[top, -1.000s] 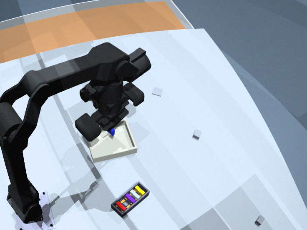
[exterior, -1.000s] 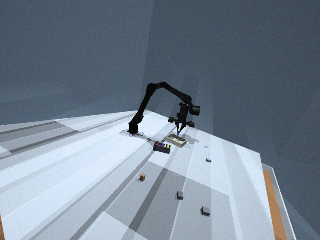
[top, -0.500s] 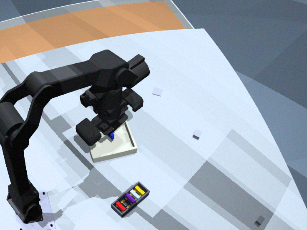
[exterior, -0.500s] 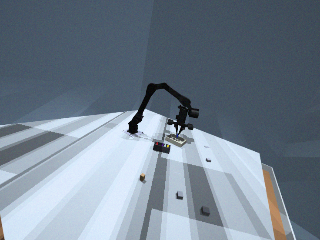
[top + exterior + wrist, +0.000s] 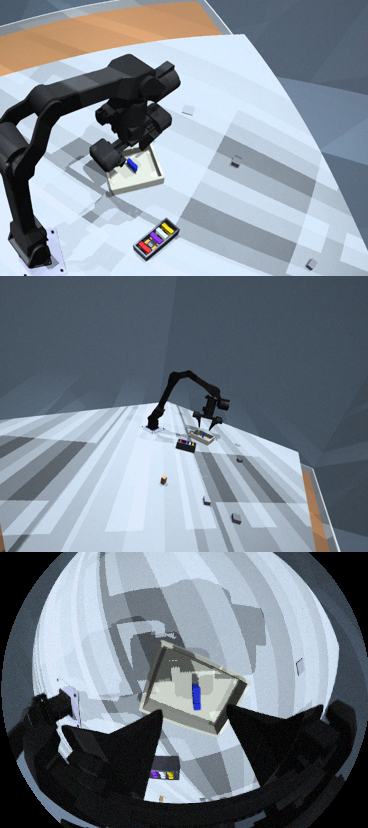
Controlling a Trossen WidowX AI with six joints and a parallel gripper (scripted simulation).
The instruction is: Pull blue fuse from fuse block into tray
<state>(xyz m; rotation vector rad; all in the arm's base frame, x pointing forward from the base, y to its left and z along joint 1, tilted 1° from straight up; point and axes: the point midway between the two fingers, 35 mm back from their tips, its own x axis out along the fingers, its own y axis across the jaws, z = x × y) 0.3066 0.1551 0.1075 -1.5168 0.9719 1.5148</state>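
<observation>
With the claw [image 5: 132, 156] [image 5: 204, 429] [image 5: 195, 712] wide and the blue fuse [image 5: 131, 165] [image 5: 203, 435] [image 5: 196, 697] loose within the tray [image 5: 138, 185] [image 5: 202, 437] [image 5: 180, 720], the release is best finished by rising straight up, fingers spread, clear of the walls and the block [image 5: 142, 254] [image 5: 185, 446] [image 5: 165, 763] at the near side.

Top looks steeply down, exterior farther back (both see the arm)

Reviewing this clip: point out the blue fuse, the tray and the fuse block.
Blue fuse [image 5: 196, 697]: wrist view, middle of its body.
Tray [image 5: 138, 186]: top view, outer wall.
Fuse block [image 5: 185, 447]: exterior view, long side.
</observation>
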